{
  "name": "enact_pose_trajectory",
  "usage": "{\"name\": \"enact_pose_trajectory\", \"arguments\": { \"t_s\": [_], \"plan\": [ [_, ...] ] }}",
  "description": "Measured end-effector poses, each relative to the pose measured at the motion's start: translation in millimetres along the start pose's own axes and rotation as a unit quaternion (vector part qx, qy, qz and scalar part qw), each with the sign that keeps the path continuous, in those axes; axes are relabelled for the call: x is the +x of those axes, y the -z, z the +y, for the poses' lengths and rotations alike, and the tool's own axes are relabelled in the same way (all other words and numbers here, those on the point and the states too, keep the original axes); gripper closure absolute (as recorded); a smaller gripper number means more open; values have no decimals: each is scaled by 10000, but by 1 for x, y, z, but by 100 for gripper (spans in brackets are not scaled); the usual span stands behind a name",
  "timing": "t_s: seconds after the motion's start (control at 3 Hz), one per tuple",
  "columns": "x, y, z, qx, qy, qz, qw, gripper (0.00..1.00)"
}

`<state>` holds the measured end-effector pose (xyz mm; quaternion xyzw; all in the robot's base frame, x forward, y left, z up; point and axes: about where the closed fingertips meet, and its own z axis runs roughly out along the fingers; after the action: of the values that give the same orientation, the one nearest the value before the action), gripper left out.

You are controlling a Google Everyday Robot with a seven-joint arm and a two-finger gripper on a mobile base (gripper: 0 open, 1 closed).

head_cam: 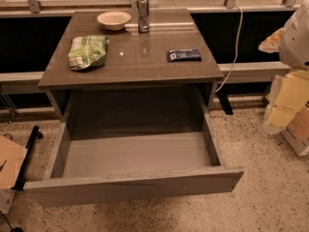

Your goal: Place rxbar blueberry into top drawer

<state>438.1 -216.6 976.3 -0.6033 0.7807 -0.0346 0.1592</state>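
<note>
Bar [184, 55] lies right on the bench [145, 64]; drawer [135, 187] open near; claw [295, 33] at right edge, grip open.

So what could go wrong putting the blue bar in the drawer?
The rxbar blueberry lies flat on the glossy table, so it might slip when pinched. It sits near the table's right edge, so a nudge could push it to the floor, not into the open top drawer. The gripper is partly in view at the right edge and open, but its approach can't be judged.
</note>
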Motion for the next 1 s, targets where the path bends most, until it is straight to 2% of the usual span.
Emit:
{"name": "enact_pose_trajectory", "arguments": {
  "t_s": [0.33,0.67,1.0],
  "plan": [
    [0,1,1,56,-27,-12,10000,0],
    [-17,-17,3,0,-188,-306,9994,0],
    [-47,-45,-10,-65,-314,-858,9958,0]
  ]
}}
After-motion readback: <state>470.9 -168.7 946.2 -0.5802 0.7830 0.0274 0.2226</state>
